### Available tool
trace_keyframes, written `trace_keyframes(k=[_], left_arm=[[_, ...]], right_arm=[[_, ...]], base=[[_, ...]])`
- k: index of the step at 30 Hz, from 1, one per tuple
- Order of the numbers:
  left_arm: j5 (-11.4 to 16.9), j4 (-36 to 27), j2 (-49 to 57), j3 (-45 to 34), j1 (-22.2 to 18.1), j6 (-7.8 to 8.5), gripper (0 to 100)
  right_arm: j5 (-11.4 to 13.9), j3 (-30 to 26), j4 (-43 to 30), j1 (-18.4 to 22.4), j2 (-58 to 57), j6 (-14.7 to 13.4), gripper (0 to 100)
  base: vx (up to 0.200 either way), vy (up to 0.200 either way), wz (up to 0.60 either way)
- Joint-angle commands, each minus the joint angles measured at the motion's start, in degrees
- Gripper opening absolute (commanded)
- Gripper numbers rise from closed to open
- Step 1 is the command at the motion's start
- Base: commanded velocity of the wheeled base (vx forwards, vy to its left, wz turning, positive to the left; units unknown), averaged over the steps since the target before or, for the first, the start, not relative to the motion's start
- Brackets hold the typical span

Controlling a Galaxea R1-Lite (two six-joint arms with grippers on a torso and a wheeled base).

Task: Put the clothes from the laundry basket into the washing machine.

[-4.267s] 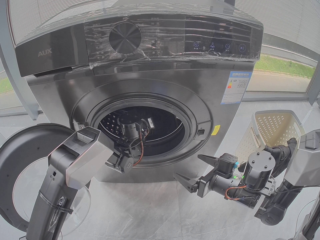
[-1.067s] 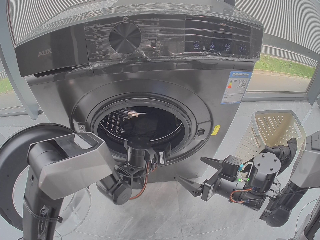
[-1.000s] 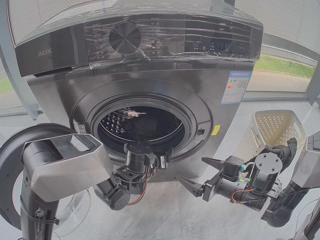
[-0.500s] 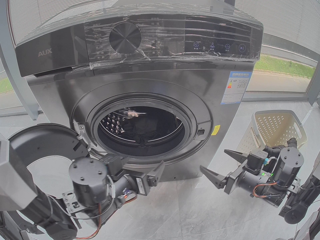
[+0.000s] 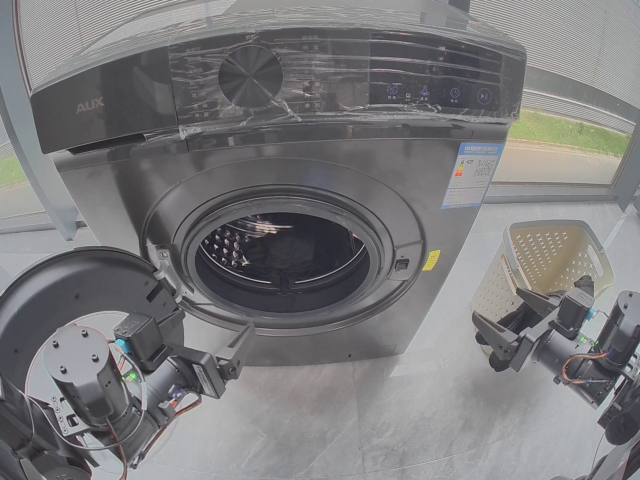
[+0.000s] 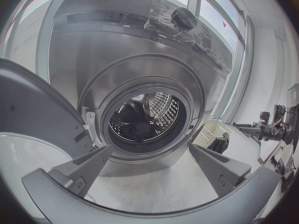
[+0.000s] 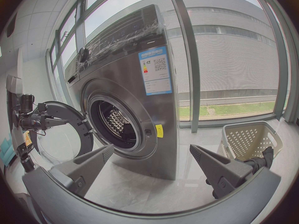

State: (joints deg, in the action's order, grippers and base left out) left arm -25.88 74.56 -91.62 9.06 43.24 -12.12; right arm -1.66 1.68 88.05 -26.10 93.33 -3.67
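Door (image 5: 73, 288) swung wide, washing machine (image 5: 300, 161) drum free; dark clothes (image 5: 287, 255) inside. Left gripper (image 6: 149, 147) low by door, fingers apart, empty. Right gripper (image 5: 499, 305), fingers apart, near laundry basket (image 5: 553, 225): dark garment (image 7: 266, 157) over rim, probably next pick.

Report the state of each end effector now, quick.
Left end effector: open, holding nothing.
Right end effector: open, holding nothing.

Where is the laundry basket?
Head view: the laundry basket stands on the floor right of the washing machine, a dark garment draped over its near rim, just beyond the right gripper.
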Motion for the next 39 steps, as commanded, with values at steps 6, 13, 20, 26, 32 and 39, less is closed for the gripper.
trace_keyframes(k=[6, 13, 20, 26, 32, 39], left_arm=[[-0.13, 1.56, 5.67, -4.58, -0.17, 3.33, 100], [-0.05, 1.38, 13.23, -7.92, -0.44, 7.28, 100], [-0.22, -3.81, 20.26, -9.06, -2.55, 8.07, 100], [-0.31, -13.91, 29.57, -9.06, -5.36, 7.64, 100], [-0.22, -34.04, 46.19, -9.06, -8.79, 3.5, 100], [-0.13, -51.27, 61.48, -9.06, -15.82, 2.63, 100]], right_arm=[[0.34, -1.68, -3.33, 3.86, -7.99, -0.02, 100], [0.52, -0.89, -16.51, 4.04, -20.03, 0.07, 100], [-0.01, -1.68, -28.37, 4.13, -31.63, -0.02, 100], [-0.89, -1.68, -43.14, 5.45, -45.87, -0.2, 100], [-0.98, -1.68, -59.31, 9.14, -67.14, -0.29, 100], [-0.45, -0.89, -72.32, 19.24, -80.06, 0.24, 100]], base=[[-0.2, 0.0, 0.0], [-0.2, 0.0, 0.0], [-0.2, 0.0, 0.0], [0.0, 0.0, 0.0], [0.0, 0.0, 0.0], [0.0, 0.0, 0.0]])
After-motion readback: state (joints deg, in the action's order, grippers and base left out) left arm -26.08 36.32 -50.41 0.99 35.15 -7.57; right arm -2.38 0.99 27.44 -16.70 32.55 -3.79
